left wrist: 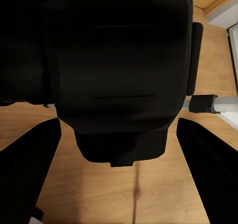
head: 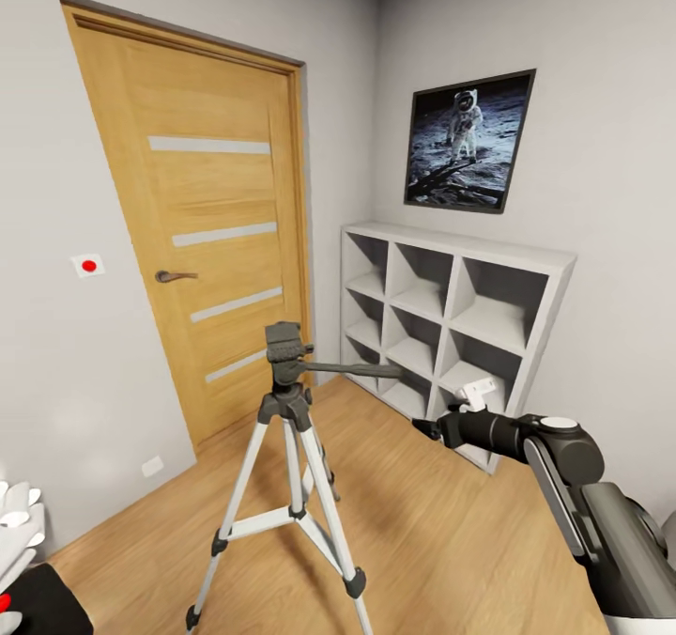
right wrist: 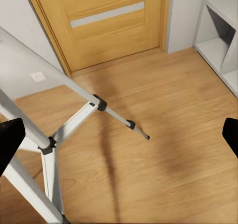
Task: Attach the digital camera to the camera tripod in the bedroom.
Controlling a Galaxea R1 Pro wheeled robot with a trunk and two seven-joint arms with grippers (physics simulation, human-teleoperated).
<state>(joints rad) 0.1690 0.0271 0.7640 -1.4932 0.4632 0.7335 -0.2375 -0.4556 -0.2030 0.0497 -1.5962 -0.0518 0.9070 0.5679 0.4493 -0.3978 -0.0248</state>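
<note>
Where 1 door (head: 202, 231) stands, 1 camera tripod (head: 289, 471) rises.

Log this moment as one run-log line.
place: bedroom by door | left gripper: jaws around black camera | right gripper: open, empty, beside tripod handle | tripod head bare | camera not yet mounted

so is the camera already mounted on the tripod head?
No. In the head view the pan head atop the camera tripod is bare, nothing seated on its plate.
</note>
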